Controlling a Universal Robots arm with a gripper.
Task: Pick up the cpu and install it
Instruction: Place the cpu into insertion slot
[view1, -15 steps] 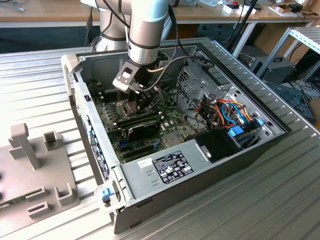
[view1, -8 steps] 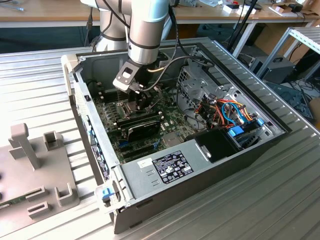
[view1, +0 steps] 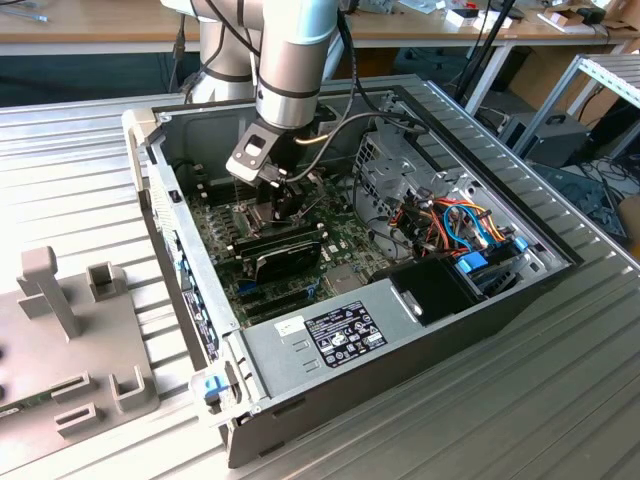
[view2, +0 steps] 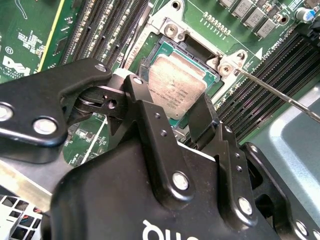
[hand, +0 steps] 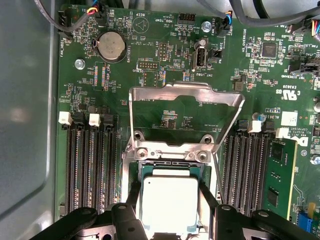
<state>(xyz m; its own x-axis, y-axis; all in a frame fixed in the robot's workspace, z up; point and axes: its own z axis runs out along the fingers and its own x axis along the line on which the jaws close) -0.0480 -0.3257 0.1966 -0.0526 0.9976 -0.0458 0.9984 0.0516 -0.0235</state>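
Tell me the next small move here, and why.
Probably ease straight down a touch before releasing: the gripper holds the cpu by two edges, squared over the dark socket, with the socket frame hinged open. Whether it is fully seated cannot be told.

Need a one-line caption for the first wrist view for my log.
Gripper holding the cpu at the socket, with the hinged frame swung open.

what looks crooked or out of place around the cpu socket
Nothing stands out. The small square silvery cpu sits square to the dark socket at the black gripper; the shiny hinged frame stands open.
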